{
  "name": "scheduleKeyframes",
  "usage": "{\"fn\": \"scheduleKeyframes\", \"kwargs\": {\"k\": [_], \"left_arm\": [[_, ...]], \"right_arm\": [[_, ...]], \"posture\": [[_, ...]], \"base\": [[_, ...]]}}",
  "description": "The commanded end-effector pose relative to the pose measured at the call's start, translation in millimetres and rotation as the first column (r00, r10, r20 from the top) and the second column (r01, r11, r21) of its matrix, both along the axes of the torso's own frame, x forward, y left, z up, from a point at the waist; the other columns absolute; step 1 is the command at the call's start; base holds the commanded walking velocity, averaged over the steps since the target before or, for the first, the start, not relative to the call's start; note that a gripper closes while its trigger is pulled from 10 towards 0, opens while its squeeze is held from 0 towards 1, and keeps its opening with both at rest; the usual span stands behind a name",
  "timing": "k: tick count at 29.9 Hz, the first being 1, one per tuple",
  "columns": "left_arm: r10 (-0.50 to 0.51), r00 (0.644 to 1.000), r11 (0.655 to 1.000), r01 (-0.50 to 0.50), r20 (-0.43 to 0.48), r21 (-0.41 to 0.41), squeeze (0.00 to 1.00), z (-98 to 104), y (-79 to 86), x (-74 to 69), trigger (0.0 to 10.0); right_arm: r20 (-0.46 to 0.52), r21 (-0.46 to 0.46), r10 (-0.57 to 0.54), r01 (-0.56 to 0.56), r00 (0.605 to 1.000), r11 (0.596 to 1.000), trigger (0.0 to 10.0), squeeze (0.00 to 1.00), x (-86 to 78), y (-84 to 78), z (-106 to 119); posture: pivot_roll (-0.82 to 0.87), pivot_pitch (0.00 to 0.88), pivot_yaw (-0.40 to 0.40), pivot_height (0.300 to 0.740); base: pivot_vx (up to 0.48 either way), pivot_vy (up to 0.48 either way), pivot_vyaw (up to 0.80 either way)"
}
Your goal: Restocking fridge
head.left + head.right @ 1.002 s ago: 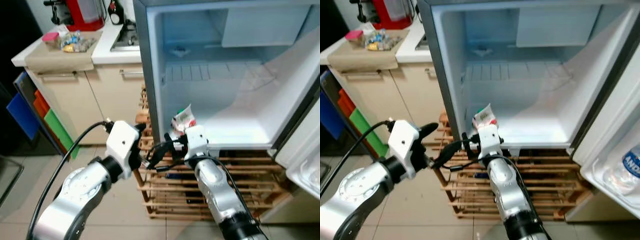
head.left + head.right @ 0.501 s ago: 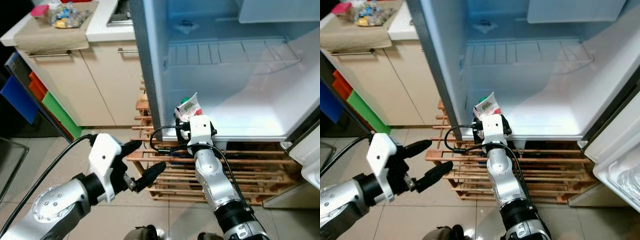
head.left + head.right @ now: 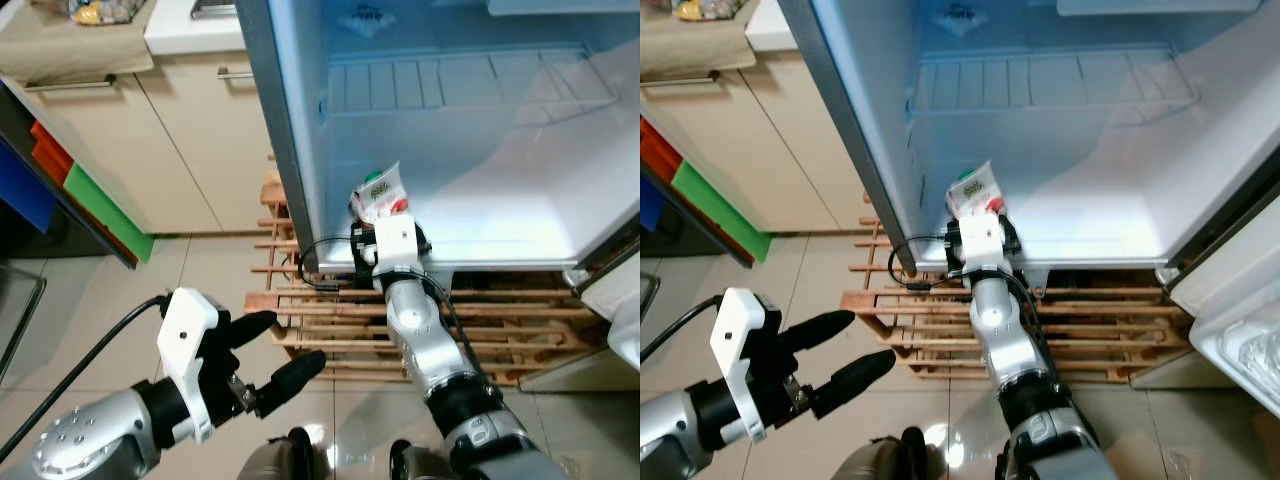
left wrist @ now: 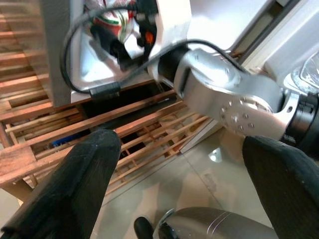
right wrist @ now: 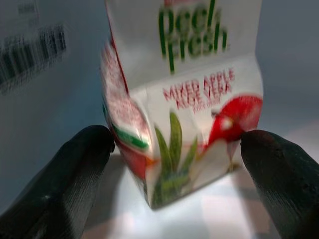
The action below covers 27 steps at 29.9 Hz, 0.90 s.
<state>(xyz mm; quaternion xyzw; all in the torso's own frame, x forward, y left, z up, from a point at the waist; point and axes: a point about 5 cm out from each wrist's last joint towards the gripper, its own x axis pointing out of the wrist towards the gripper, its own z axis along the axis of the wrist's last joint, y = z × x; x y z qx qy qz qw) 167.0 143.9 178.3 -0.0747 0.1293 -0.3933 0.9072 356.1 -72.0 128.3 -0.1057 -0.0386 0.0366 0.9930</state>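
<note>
Juice carton [image 5: 182, 107] upright, between right pincer [image 3: 382, 222] fingers

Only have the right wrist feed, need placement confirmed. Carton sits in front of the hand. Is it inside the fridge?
Observer: Yes. The juice carton is held just above the fridge floor, front left corner, with the right hand at the front lip.
Operator: Left hand?
Observer: The left hand hangs low over the tiled floor, open and holding nothing.
Operator: What's below the fridge?
Observer: A wooden slatted rack, which the fridge sits on.
</note>
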Motion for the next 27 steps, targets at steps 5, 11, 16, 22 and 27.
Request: {"fn": "scheduleKeyframes", "kwargs": {"k": [5,11,16,22,27], "left_arm": [[0.007,1.0,1.0,-0.007,-0.018,-0.007,0.0,2,-1.6,-7.1,10.0],[0.018,0.999,1.0,-0.019,-0.032,-0.012,0.0,1,-3.8,-10.0,10.0],[0.02,0.999,1.0,-0.02,-0.035,-0.013,0.0,0,-4.3,-9.8,10.0],[0.014,0.999,1.0,-0.015,-0.04,-0.02,0.0,-2,-7.7,-7.5,10.0],[0.011,0.999,0.999,-0.012,-0.039,-0.031,0.0,-3,-10.5,-5.1,10.0]], "right_arm": [[0.013,0.005,0.033,-0.033,0.999,0.999,10.0,0.0,9.4,16.8,11],[0.013,-0.003,0.055,-0.055,0.998,0.998,10.0,0.0,19.6,28.9,23],[0.029,-0.048,0.039,-0.038,0.999,0.998,10.0,0.0,24.7,24.9,28],[0.162,-0.166,0.037,-0.01,0.986,0.986,10.0,0.0,27.9,15.2,43],[0.218,-0.125,0.06,-0.033,0.974,0.992,10.0,0.0,17.7,10.3,43]], "posture": [[0.18,0.301,0.1,0.74],[0.19,0.292,0.09,0.74],[0.19,0.287,0.09,0.74],[0.17,0.274,0.088,0.74],[0.13,0.273,0.081,0.74]], "base": [[0.0,0.0,0.0],[0.0,0.0,0.0],[0.0,0.0,0.0],[0.0,0.0,0.0],[0.0,0.0,0.0]]}}
